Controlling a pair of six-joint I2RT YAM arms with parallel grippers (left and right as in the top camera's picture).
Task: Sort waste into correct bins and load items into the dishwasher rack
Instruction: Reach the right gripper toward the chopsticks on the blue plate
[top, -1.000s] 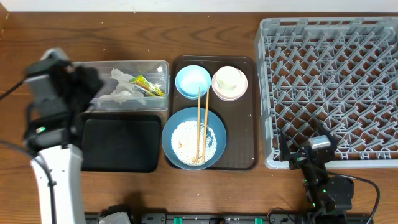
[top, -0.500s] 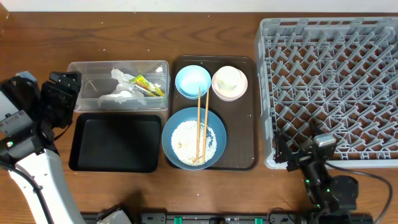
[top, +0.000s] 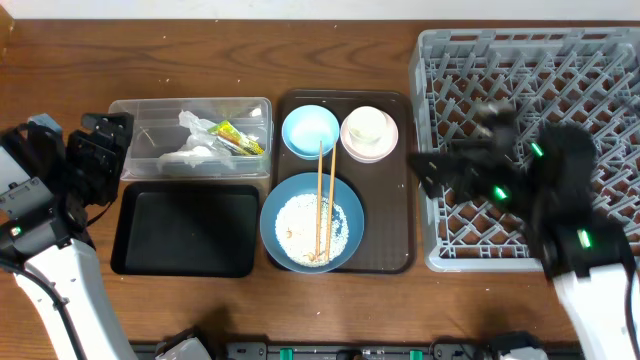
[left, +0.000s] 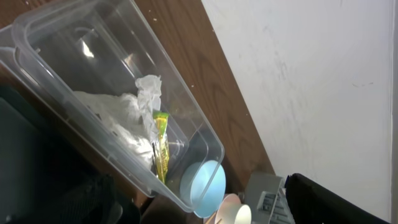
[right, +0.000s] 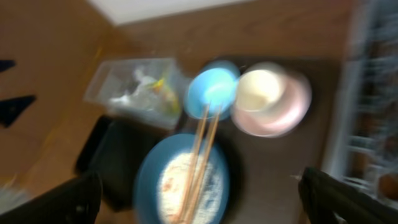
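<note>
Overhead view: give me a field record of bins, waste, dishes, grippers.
clear plastic rectangular tub: holds crumpled white paper napkin and yellow-green printed wrapper
shallow black rectangular tray: nothing in it
large dark blue bowl: white rice scraps inside, wooden chopsticks across it
small pink bowl: white cup inside
light-grey dishwasher rack: no dishes visible
left gripper: open, beside tub
right gripper: open, blurred

no writing is legible (print on the wrapper (left: 160, 146) is too blurred).

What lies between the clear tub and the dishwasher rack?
Overhead view: the brown serving tray, holding the light blue bowl, the pink bowl with the white cup, and the dark blue bowl with rice scraps and chopsticks.
</note>
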